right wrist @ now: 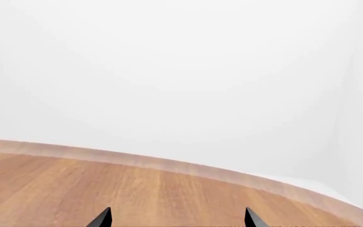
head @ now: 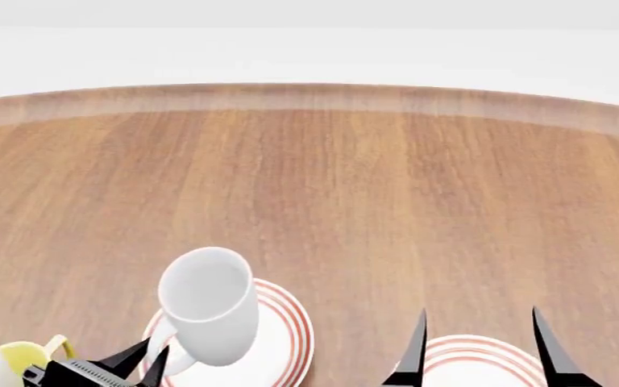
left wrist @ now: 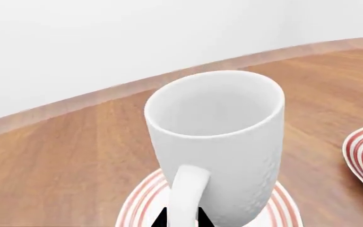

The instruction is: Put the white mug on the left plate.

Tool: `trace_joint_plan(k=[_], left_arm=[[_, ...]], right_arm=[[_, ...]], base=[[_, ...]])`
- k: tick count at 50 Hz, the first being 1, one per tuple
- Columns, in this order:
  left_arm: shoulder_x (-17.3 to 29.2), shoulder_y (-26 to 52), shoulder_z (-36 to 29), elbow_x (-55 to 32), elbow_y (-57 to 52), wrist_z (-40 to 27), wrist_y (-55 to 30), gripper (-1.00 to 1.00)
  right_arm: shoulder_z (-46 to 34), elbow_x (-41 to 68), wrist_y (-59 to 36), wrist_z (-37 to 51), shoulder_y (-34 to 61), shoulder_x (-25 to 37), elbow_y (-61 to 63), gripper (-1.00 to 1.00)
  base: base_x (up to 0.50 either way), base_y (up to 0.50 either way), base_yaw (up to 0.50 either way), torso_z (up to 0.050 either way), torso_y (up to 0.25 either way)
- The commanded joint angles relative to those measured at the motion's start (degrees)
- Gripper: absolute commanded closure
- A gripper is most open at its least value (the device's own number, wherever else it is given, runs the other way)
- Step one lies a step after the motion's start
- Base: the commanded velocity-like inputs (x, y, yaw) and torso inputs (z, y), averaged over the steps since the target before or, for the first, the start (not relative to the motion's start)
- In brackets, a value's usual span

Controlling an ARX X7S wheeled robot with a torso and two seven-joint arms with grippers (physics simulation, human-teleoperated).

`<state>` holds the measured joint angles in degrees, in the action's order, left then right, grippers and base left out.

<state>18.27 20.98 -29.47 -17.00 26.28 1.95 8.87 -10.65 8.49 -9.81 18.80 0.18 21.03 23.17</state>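
White mug [head: 209,306] — tall, plain, glossy, mouth open upward; held tilted just above the left plate [head: 286,339], a shallow white plate with thin red rings at the rim, the mug toward the plate's left side. Loop handle [left wrist: 188,191] faces the robot. Left gripper [head: 143,363] — black fingertips [left wrist: 161,218] lie either side of the handle at its lower end, holding the mug. Small white mug with yellow inside [head: 9,361] — just left of the gripper, at the near edge of the table, partly cut off. Second ringed plate [head: 479,361] — to the right of the first, apart from it, near edge of table. Right gripper [head: 479,347] — two black fingers spread wide, poised over the second plate, nothing between them. Wooden table [head: 374,201] — brown grain, pale band along its far edge; white wall [right wrist: 181,71] behind.
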Motion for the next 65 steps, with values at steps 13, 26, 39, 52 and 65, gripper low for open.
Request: trace_joint_plan(k=[13, 26, 39, 52, 65], left_arm=[[-2.9, 3.5, 0.1, -0.3, 7.7, 0.2, 1.5, 1.00], [-4.5, 5.5, 0.2, 0.3, 13.8, -0.1, 3.4, 1.00], [-6.7, 7.8, -0.2, 1.3, 21.6, 0.4, 7.1, 1.00], [-9.8, 11.2, -0.1, 1.6, 31.7, 1.5, 11.9, 1.00], [-12.7, 15.0, 0.1, 1.9, 42.6, 2.4, 17.1, 1.00]], right_arm=[[0.1, 0.4, 0.8, 0.4, -0.6, 0.3, -0.3, -1.00], [0.0, 0.6, 0.6, 0.5, -0.5, 0.5, 0.0, -1.00], [0.1, 0.8, 0.9, 0.8, -0.6, 0.7, -0.1, -1.00], [0.1, 1.1, 2.4, 0.7, -0.9, 0.6, -1.4, -1.00], [0.1, 1.2, 3.2, 0.8, -1.2, 0.7, -1.9, -1.00]], base=[[0.00, 0.00, 0.00, 0.000, 0.000], [0.00, 0.00, 0.00, 0.001, 0.000], [0.00, 0.00, 0.00, 0.000, 0.001], [0.00, 0.00, 0.00, 0.000, 0.000], [0.00, 0.00, 0.00, 0.000, 0.001]])
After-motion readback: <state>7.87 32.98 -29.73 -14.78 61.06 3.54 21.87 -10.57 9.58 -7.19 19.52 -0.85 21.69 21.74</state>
